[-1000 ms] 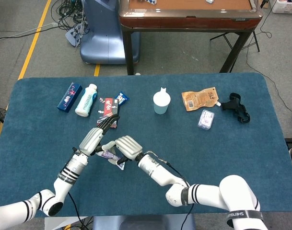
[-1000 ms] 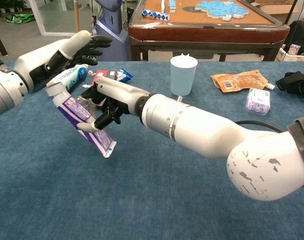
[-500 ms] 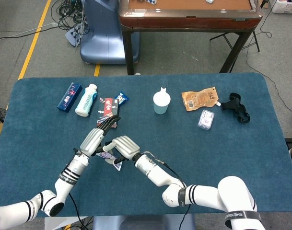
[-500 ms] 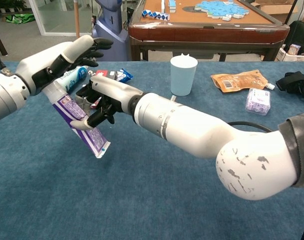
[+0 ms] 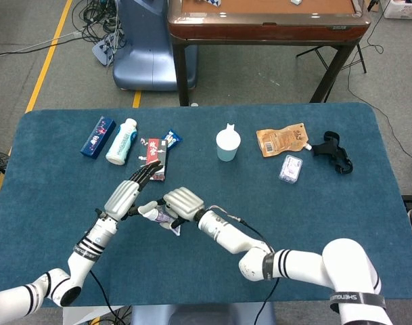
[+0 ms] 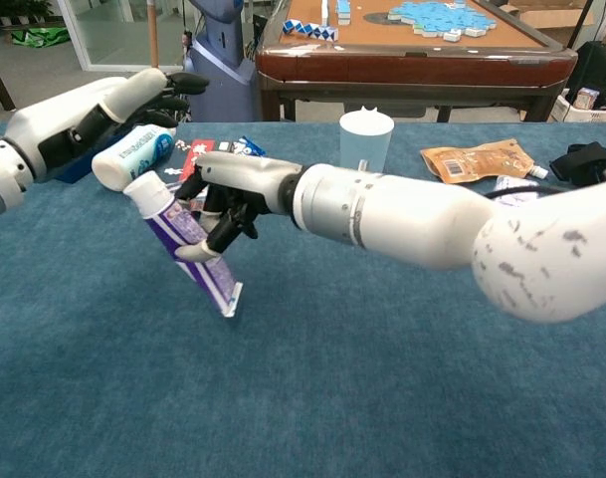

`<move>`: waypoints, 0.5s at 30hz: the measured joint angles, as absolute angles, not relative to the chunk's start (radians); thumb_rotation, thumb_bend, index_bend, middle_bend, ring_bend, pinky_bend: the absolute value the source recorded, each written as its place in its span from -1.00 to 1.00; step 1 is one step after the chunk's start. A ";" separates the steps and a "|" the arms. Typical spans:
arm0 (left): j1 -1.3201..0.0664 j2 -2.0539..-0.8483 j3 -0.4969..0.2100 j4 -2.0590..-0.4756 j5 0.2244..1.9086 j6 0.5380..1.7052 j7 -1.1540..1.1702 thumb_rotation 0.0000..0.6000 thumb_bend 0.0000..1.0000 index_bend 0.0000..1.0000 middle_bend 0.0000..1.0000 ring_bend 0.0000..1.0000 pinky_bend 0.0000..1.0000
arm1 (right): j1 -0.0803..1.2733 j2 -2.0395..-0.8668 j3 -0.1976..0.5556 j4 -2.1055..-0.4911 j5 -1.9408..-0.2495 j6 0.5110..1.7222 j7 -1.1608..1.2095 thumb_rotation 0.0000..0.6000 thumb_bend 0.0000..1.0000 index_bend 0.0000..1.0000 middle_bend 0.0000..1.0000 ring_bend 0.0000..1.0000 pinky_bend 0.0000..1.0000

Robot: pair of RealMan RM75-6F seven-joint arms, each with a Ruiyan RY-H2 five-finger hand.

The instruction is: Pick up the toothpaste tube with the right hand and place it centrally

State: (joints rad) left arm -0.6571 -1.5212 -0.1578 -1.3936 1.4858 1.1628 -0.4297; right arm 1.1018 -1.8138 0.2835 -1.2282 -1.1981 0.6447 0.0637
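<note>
Now parted from the left hand [image 6: 103, 115], which has drawn back to the left with fingers spread and nothing in them, where half a second ago it lay against the cap end. Tube carried slightly rightward since then. Toothpaste tube [image 6: 188, 246] gripped in the right hand [image 6: 233, 194], fingers curled round its upper half, thumb across its near face. Held tilted above the blue table [image 5: 212, 196], white cap up and to the left, flat crimped end down and to the right, close to the cloth; contact with the cloth cannot be told. From the head camera, partly hidden beneath the right hand [image 5: 183, 203], white cap, purple body and crimped end showing between the hands.

Along the far side, from the left: a dark blue box [image 5: 98, 137], a white bottle [image 5: 122, 141], small red and blue packets [image 5: 158, 153], a pale cup [image 5: 227, 144], an orange pouch [image 5: 281, 139], a clear small packet [image 5: 291, 168], a black strap [image 5: 333, 153]. Bottle and packets lying just behind the tube in the chest camera.
</note>
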 measured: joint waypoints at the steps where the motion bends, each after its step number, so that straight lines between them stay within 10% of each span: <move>1: -0.654 -1.511 -0.156 -1.399 1.485 1.163 -0.426 -1.00 -1.00 -1.00 -1.00 -1.00 -0.89 | 1.107 -1.792 0.282 -1.241 -1.184 0.632 0.035 1.00 0.94 1.00 0.78 0.68 0.38; 9: -0.619 -1.424 -0.143 -1.468 1.473 1.175 -0.381 -1.00 -1.00 -1.00 -1.00 -1.00 -0.89 | 1.191 -1.641 0.237 -1.338 -0.969 0.562 -0.262 1.00 0.75 0.86 0.58 0.47 0.16; 15: -0.598 -1.388 -0.142 -1.507 1.455 1.183 -0.348 -1.00 -1.00 -1.00 -1.00 -1.00 -0.89 | 1.282 -1.597 0.157 -1.399 -0.731 0.586 -0.459 1.00 -0.40 0.06 0.09 -0.05 -0.06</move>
